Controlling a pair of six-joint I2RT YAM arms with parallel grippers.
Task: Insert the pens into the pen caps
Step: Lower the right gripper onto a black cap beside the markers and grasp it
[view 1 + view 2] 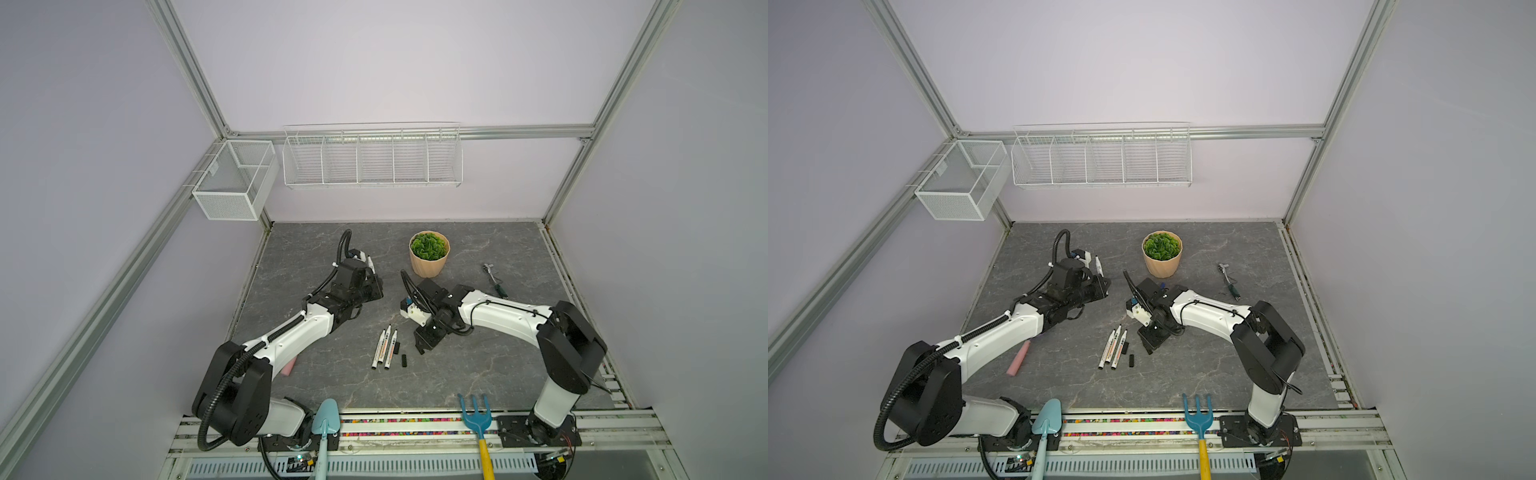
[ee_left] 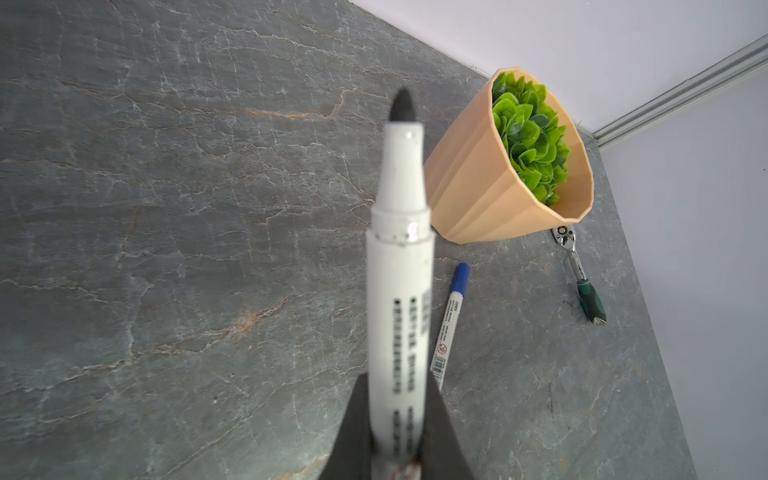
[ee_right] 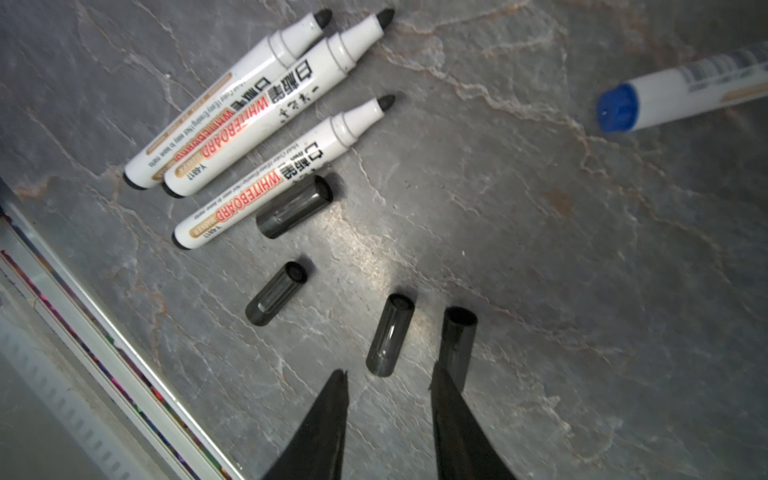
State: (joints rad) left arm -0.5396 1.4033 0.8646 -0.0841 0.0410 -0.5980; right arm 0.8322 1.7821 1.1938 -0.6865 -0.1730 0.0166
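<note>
- The left gripper (image 2: 395,382) is clenched on a black-tipped pen (image 2: 399,266). The barrel sits between its fingers and the bare tip points away from it, over the worktop (image 2: 166,249).
- The right gripper (image 3: 387,374) hangs low over the worktop with its jaws apart, grasping nothing.
- Four black caps lie loose on the worktop in the right wrist view.
- The nearest cap (image 3: 390,334) has one end between the right gripper's fingertips.
- A second cap (image 3: 459,332) lies just beside one finger, partly hidden by it.
- The other two caps (image 3: 276,293) lie farther off; one of them is just beside the three pens.
- The three pens (image 3: 270,112) are uncapped and black-tipped. They lie side by side near the middle of the worktop, tips the same way.
- A blue-ended pen (image 2: 451,324) lies apart from them, near the plant pot (image 2: 478,195); whether that blue end is a cap cannot be told.
- A green-handled ratchet (image 2: 582,274) lies just beside the pot.
</note>
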